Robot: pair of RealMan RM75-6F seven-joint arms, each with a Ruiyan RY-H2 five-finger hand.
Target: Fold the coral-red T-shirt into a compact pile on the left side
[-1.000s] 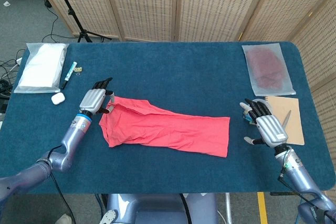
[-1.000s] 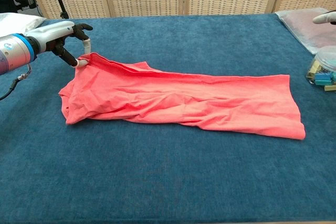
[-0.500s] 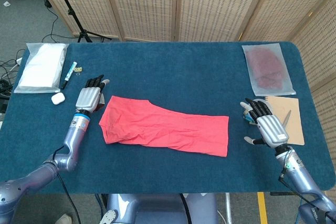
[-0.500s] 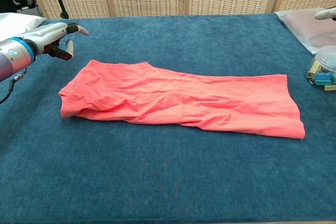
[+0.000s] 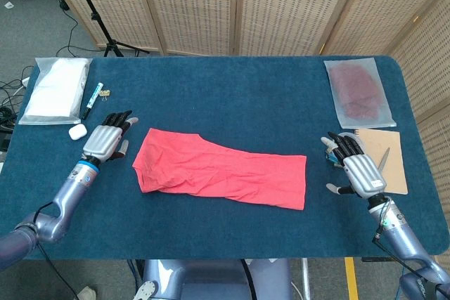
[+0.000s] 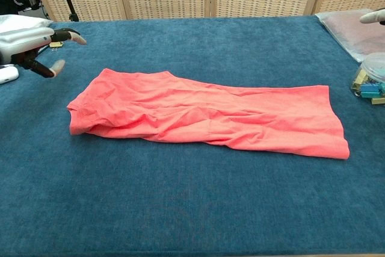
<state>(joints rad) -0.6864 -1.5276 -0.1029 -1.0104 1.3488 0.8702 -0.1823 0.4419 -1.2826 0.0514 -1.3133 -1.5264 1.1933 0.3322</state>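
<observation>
The coral-red T-shirt (image 5: 219,169) lies flat on the blue table as a long folded strip running left to right; the chest view shows the T-shirt (image 6: 204,115) with wrinkles and its left end doubled over. My left hand (image 5: 105,144) hovers left of the shirt's left end, apart from it, fingers spread and holding nothing; the chest view catches that left hand (image 6: 33,43) at the left edge. My right hand (image 5: 355,166) sits well right of the shirt's right edge, fingers spread and empty. Only a fingertip of it shows in the chest view.
A white bagged item (image 5: 56,89), a pen (image 5: 91,100) and a white earbud case (image 5: 77,131) lie at the far left. A bagged dark red item (image 5: 358,93) and a brown notebook (image 5: 383,159) lie at the right. A small tub of clips (image 6: 373,79) stands at the right edge.
My left hand let go of the shirt's upper left corner and drew back to the left. The corner dropped flat. My right hand stayed put.
</observation>
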